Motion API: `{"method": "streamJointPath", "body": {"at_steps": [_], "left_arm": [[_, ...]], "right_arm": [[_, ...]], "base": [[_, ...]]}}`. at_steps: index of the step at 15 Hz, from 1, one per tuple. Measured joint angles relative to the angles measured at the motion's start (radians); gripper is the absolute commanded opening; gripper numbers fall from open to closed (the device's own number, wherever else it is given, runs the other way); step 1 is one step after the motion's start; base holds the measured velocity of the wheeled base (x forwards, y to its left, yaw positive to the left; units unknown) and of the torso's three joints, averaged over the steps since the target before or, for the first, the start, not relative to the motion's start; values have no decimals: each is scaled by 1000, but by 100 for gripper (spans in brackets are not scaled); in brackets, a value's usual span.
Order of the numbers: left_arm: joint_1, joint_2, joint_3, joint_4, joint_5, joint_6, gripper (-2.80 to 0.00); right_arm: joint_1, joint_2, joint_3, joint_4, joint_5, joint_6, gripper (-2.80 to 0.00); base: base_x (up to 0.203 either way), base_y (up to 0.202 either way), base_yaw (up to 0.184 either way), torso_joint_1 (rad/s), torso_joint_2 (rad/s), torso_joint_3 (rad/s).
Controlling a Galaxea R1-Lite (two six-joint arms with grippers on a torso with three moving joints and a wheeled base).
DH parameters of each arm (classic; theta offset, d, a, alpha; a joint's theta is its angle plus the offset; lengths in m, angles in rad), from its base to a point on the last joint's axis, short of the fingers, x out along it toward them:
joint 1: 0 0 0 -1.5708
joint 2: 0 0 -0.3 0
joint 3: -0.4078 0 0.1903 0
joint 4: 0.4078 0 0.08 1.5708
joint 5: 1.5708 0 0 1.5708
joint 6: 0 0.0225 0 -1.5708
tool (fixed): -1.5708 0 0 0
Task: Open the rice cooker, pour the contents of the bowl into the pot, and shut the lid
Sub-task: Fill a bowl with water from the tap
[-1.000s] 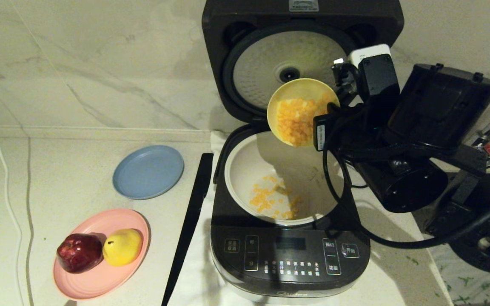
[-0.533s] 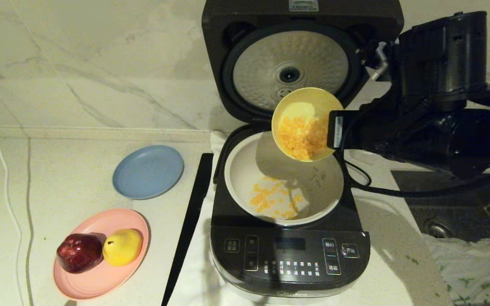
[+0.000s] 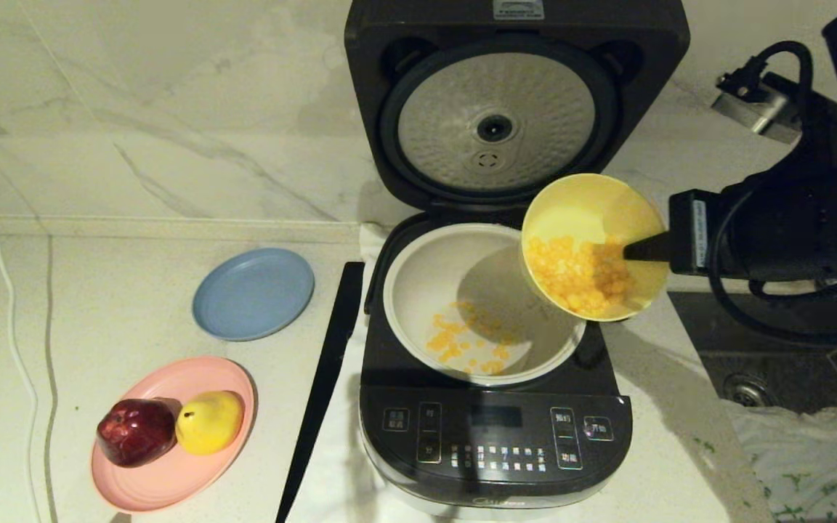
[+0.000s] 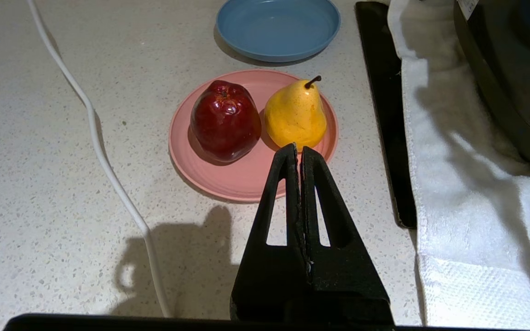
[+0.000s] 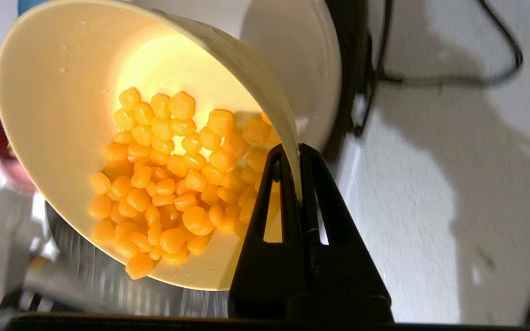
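The dark rice cooker [image 3: 495, 443] stands with its lid [image 3: 495, 123] raised, dimpled silver plate facing me. Inside, the cream-white pot [image 3: 418, 280] holds a few corn kernels [image 3: 462, 341]. My right gripper [image 3: 640, 250] [image 5: 294, 151] is shut on the rim of the pale yellow bowl [image 3: 589, 207] [image 5: 48, 101], held tilted above the pot's right edge. Many kernels [image 3: 578, 272] [image 5: 168, 179] remain heaped in the bowl's lower side. My left gripper [image 4: 297, 148] is shut and empty, hovering over the counter near the pink plate.
A pink plate [image 3: 171, 472] [image 4: 228, 179] carries a red apple [image 3: 135, 431] and a yellow pear [image 3: 209, 421]. A blue plate [image 3: 253, 293] lies behind it. A black strip [image 3: 324, 378] and white towel [image 4: 467, 193] lie left of the cooker. A sink [image 3: 789, 363] is at right.
My right arm has swung the bowl rightward and lower, from over the pot's back to above its right edge, and the bowl has tipped back more upright. The left arm has not moved.
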Motion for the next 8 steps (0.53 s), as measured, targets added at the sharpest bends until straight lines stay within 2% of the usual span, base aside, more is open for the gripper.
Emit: {"method": "streamJointPath", "body": {"at_steps": [3, 8], "left_arm": [[0, 0, 0, 0, 0, 0, -280], [0, 0, 0, 0, 0, 0, -280]], "right_arm": [[-68, -66, 9, 92, 70, 0, -280], [-255, -134, 43, 176, 129, 2, -280]], "base": [[0, 0, 0, 0, 0, 0], [0, 0, 0, 0, 0, 0]]}}
